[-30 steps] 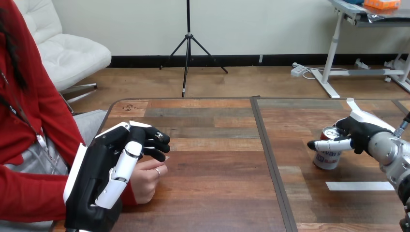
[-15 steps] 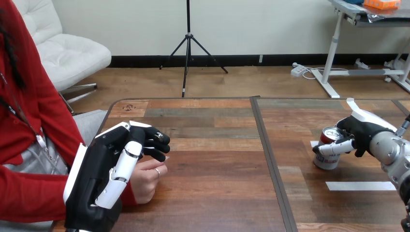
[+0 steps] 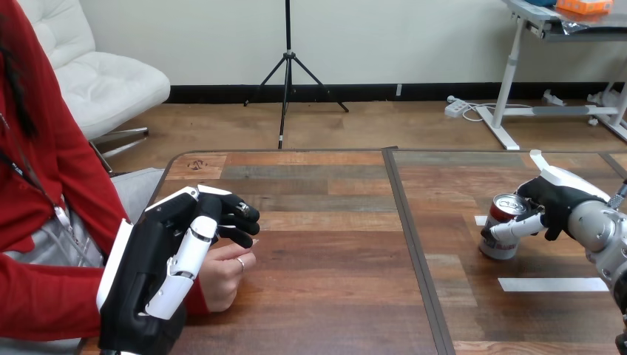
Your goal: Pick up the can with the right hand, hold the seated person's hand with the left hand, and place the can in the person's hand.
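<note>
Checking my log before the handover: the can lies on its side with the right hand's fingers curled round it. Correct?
No: the head view shows the can standing upright on the table. The fingers of the right hand are indeed curled round it.

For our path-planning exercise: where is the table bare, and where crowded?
Bare: the wide stretch of table between the left hand and the can. Crowded: the near-left corner, left hand over the person's hand; the right edge, right hand around the can.

One can (image 3: 500, 247), one person's hand (image 3: 223, 278)
</note>
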